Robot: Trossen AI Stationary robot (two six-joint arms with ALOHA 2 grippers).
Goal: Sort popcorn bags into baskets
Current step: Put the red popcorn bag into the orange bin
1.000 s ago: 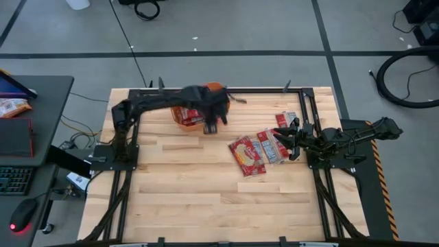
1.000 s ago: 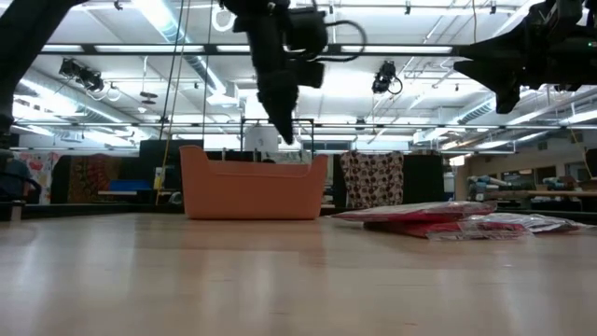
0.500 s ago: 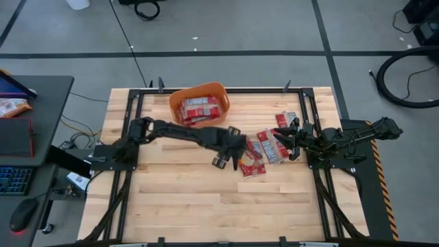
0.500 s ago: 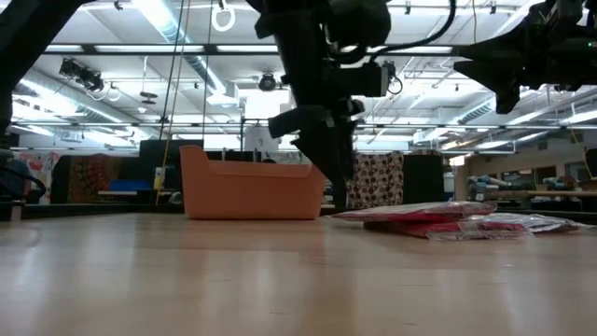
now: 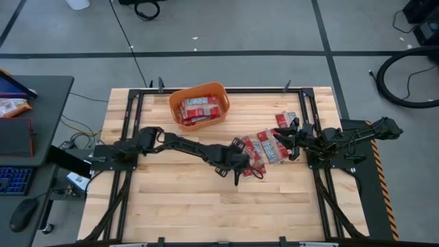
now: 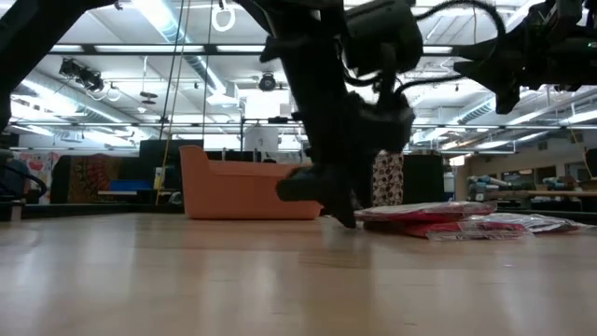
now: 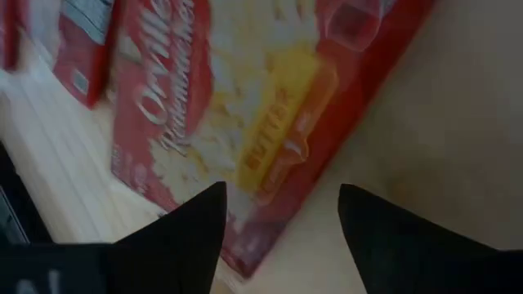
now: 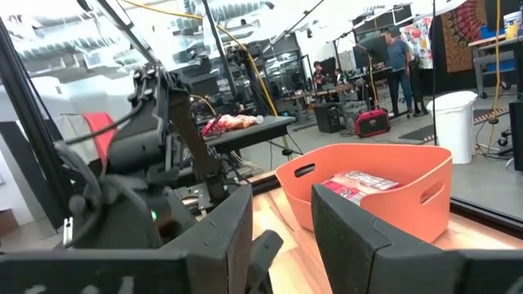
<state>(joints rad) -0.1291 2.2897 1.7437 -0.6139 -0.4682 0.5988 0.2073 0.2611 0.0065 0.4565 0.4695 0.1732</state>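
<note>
A red popcorn bag with a yellow "BUTTER" label [image 7: 245, 122] lies flat on the table at the left end of a small pile [image 5: 250, 159]. More bags [image 5: 273, 144] lie to its right, and one [image 5: 285, 120] lies farther back. My left gripper [image 5: 240, 165] is open and low at the table [image 6: 340, 210]; its fingers stand on either side of the bag's end [image 7: 270, 245]. The orange tub [image 5: 174, 116] at the far edge holds several packets. My right gripper [image 5: 293, 137] is open and hovers over the pile's right side. My left gripper's open fingers [image 7: 192, 237] stand on either side of the butter bag's end [image 7: 261, 237], slanting down from the table's left. I cannot tell whether they touch it. The bag lies flat on the table.
The tub also shows in the low view [image 6: 252, 191] and the right wrist view [image 8: 409, 204]. Black frame rails [image 5: 134, 103] run along the table's sides. Bare wood lies toward the near edge [image 5: 219, 206]. People stand in the room far behind.
My left gripper has swung from above the orange tub toward the table's right and near edge. It has come down to the table at the left end of the bag pile. The bags and the right arm have stayed put.
</note>
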